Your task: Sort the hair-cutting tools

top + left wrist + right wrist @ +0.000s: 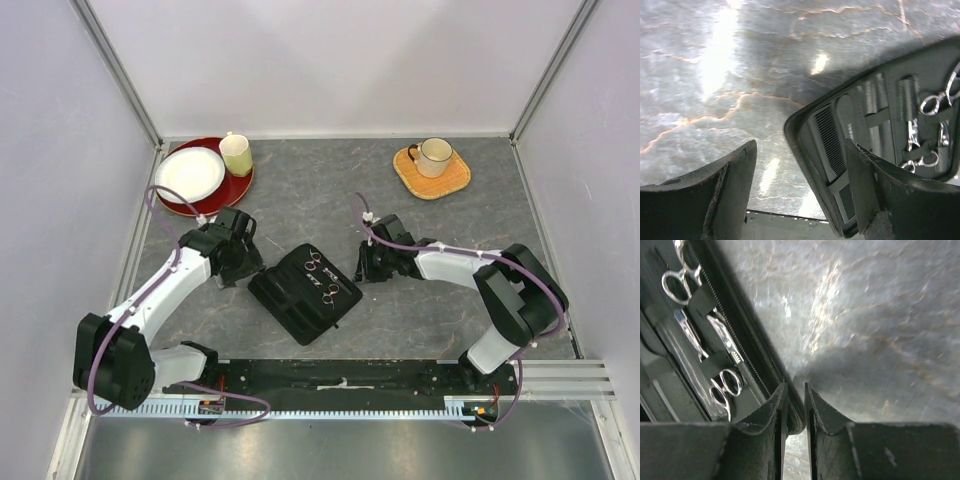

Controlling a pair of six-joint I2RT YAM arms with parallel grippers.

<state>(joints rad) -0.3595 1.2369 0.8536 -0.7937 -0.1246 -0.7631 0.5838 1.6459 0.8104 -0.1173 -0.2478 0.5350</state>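
A black zip case (290,300) lies open at the table's middle. Two silver scissors (313,262) (330,290) sit strapped in its right half. They also show in the left wrist view (935,100) (917,155) and in the right wrist view (677,280) (725,387). A black comb (829,135) lies strapped in the case's left half; a second comb is not clear. My left gripper (250,268) (799,150) is open, its jaws astride the case's left rim (795,135). My right gripper (362,265) (795,387) is slightly open beside the case's right rim (755,365).
A white plate (190,172) on a red plate (240,188) and a pale green mug (236,155) stand at the back left. A white mug (434,156) on a woven coaster (450,182) stands at the back right. Walls enclose three sides.
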